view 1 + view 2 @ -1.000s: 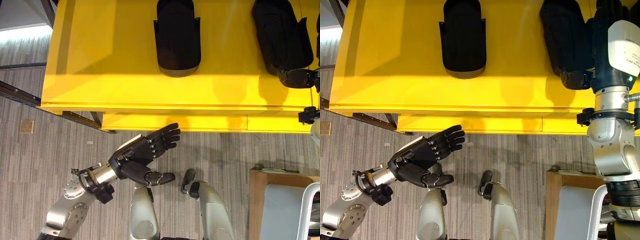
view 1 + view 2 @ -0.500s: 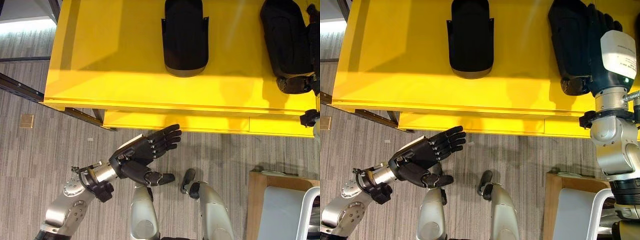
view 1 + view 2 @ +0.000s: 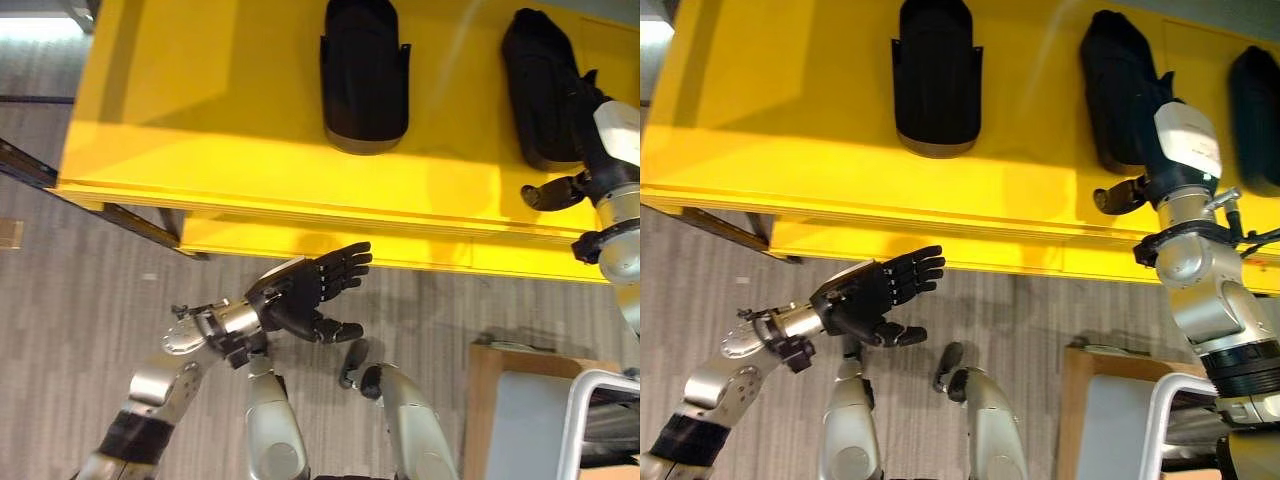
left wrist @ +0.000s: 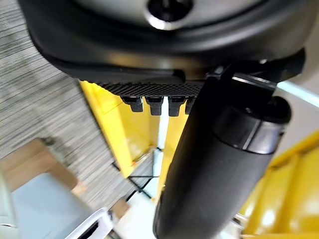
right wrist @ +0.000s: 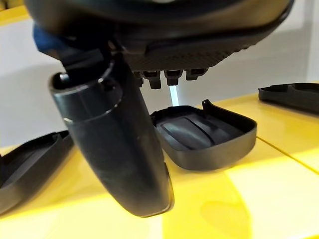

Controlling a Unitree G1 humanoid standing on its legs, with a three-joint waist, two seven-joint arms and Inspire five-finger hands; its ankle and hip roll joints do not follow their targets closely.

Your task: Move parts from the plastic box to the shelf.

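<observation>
three black plastic parts lay on the yellow shelf (image 3: 790, 150). each part was long and dark, round at one end, with small wings sticking out at the sides, a bit like a scoop or a cover. the first part (image 3: 935, 75) lay in the middle of the shelf, on its own. the second part (image 3: 1118, 90) lay further right, and the third part (image 3: 1253, 120) lay at the far right. the right hand (image 3: 1145, 180) was at the near end of the second part, its thumb sticking out and its fingers straight, holding nothing. the left hand (image 3: 305, 295) hung over the grey floor (image 3: 70, 300), near the shelf's front edge, with its fingers straight and apart and nothing in it.
</observation>
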